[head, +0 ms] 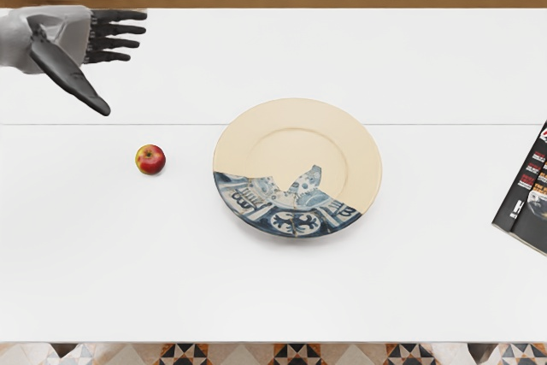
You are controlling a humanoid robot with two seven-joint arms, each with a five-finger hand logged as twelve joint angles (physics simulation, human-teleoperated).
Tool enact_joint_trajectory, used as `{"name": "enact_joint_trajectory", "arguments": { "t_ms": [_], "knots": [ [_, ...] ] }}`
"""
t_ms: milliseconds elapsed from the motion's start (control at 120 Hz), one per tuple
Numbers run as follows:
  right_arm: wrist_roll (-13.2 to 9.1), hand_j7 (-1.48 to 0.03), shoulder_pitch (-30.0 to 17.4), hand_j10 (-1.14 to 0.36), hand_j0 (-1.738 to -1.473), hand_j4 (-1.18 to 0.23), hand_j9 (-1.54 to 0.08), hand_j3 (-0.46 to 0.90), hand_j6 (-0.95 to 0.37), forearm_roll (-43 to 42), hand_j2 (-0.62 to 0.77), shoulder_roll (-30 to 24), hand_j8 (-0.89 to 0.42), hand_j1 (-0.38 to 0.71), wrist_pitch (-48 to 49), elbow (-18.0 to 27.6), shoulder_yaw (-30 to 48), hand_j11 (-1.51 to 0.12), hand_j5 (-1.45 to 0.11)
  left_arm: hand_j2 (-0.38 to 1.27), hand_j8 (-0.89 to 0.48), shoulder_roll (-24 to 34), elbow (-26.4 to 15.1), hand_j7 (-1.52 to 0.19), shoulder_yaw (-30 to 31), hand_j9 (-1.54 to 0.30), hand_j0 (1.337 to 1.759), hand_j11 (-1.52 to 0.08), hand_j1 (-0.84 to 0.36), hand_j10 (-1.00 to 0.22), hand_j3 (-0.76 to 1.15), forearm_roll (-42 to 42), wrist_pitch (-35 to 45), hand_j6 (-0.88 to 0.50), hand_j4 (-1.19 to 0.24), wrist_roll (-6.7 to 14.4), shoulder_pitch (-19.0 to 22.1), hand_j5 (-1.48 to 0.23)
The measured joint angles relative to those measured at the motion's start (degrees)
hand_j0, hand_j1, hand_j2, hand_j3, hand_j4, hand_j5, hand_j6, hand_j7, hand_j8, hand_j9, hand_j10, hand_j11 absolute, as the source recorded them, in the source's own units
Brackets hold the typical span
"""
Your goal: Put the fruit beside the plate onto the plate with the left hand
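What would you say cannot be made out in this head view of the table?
- Magazine: head view, cut off by the right edge; cover print too small to read.
- Left robot hand: head view, its arm cut off by the left edge.
- Right robot hand: outside the frame.
- Apple: head view, too small for surface detail.

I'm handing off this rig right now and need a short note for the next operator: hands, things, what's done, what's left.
Left hand: open, fingers spread, holding nothing, hovering at the table's far left, above and behind the apple.
Right hand: not in view.
Apple: on the table, left of the plate, apart from it.
Plate: nothing on it.
Magazine: right edge, not part of the job.
Done: nothing yet.
Left: grasp the apple, carry it right, set it on the plate.
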Motion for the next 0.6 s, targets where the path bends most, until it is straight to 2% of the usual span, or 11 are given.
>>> {"name": "enact_joint_trajectory", "arguments": {
  "t_ms": [100,142,167,283,333,375,467,600],
  "knots": [
    [0.02,0.0,-0.36,0.0,-1.657,0.0,0.0,0.0,0.0,0.03,0.0,0.0,0.0,-0.35,-0.07,0.02,0.08,0.0,0.0,0.0,0.0,-0.25,-0.05,0.0,0.06,0.0,1.657,0.0,0.35,0.0,0.0,0.14,0.8,0.0,0.0,0.02,0.36,0.0],
    [0.03,0.0,-0.42,0.0,-1.657,0.0,0.0,0.0,0.0,0.06,0.0,0.0,0.0,-0.35,-0.13,0.01,0.1,0.0,0.0,0.0,0.0,-2.97,-0.06,0.0,0.14,0.0,1.657,0.0,0.35,0.0,0.0,2.01,2.74,0.0,0.0,0.72,0.43,0.0],
    [0.03,0.0,-0.44,0.0,-1.657,0.0,0.0,0.0,0.0,0.07,0.0,0.0,0.0,-0.35,-0.16,0.01,0.11,0.0,0.0,0.0,-0.01,-5.43,-0.06,-0.01,0.18,-0.01,1.657,-0.01,0.34,-0.01,0.0,4.77,5.03,-0.01,-0.01,2.18,0.59,-0.01],
    [0.04,0.0,-0.49,0.0,-1.658,0.0,0.0,0.0,0.0,0.11,0.0,0.0,0.0,-0.35,-0.22,0.0,0.12,0.0,0.0,0.0,-0.01,-11.0,-0.08,-0.01,0.3,-0.01,1.658,-0.01,0.34,-0.01,0.0,21.63,20.32,-0.01,-0.01,11.97,4.86,-0.01],
    [0.05,0.0,-0.5,0.0,-1.658,0.0,0.0,0.0,0.0,0.12,0.0,0.0,0.0,-0.35,-0.23,0.0,0.12,0.0,0.0,0.0,-0.01,-12.13,-0.07,-0.01,0.3,-0.01,1.658,-0.01,0.34,-0.01,0.0,28.63,26.81,-0.01,-0.01,14.95,7.55,-0.01],
    [0.05,0.0,-0.51,0.0,-1.658,0.0,0.0,0.0,0.0,0.12,0.0,0.0,0.0,-0.35,-0.24,0.0,0.12,0.0,0.0,0.0,-0.01,-14.63,-0.08,-0.01,0.34,-0.01,1.658,-0.01,0.34,-0.01,0.0,33.18,31.49,-0.01,-0.01,16.73,8.13,-0.01],
    [0.05,0.0,-0.51,0.0,-1.658,0.0,0.0,0.0,0.0,0.12,0.0,0.0,0.0,-0.35,-0.24,0.0,0.12,0.0,0.0,0.0,-0.01,-18.79,-0.57,-0.01,4.87,-0.01,1.658,-0.01,0.34,-0.01,0.0,38.22,40.27,-0.01,-0.01,18.84,5.17,-0.01],
    [0.05,0.0,-0.52,0.0,-1.658,0.0,0.0,0.0,0.0,0.13,0.0,0.0,0.0,-0.35,-0.25,0.0,0.12,0.0,0.0,0.0,-0.02,-25.75,-2.46,-0.02,15.28,-0.02,1.658,-0.02,0.34,-0.01,0.0,38.4,50.12,-0.02,-0.01,19.92,-0.88,-0.02]
  ]
}}
